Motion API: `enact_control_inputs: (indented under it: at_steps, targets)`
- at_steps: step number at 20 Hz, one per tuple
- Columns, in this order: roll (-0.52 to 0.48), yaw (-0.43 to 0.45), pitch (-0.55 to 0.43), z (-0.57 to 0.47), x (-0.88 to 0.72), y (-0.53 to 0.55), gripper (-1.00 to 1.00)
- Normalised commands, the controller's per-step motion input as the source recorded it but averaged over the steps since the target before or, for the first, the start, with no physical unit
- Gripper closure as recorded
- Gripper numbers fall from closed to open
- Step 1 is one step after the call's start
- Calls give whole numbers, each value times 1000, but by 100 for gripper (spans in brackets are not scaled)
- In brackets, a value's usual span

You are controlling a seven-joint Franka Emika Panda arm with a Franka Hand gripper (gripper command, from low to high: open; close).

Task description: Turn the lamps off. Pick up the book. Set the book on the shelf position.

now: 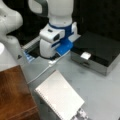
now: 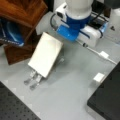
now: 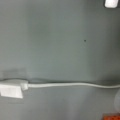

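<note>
The shelf (image 1: 15,92) stands well apart from the gripper (image 1: 48,53), toward a front view's bottom left. The book (image 1: 60,97) lies just beside the shelf, untouched and also well clear of the gripper, whose jaw spread cannot be told. The book looks wider than the gripper, so a pinch at one edge may let it sag or slip. A cable (image 3: 70,85) and plug (image 3: 11,90) lie directly beneath the gripper; descending here risks snagging them.

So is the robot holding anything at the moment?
No. The book lies flat on the grey table, apart from the arm; the gripper is empty.
</note>
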Motion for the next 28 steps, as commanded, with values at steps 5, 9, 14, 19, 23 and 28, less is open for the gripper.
enact_control_inputs:
  at_steps: [5, 9, 14, 19, 23, 28]
  targets:
    - [-331, 30, 396, 185, 519, -34, -100]
    - [-382, -2, 360, 84, 499, 47, -100]
    - [-473, -24, 322, 50, 474, 80, -100]
    - [-702, 3, 266, -72, 479, 161, -100]
    - [-784, -14, 284, -79, 410, 222, -100]
    - [-624, -88, 289, -54, 360, 187, -100]
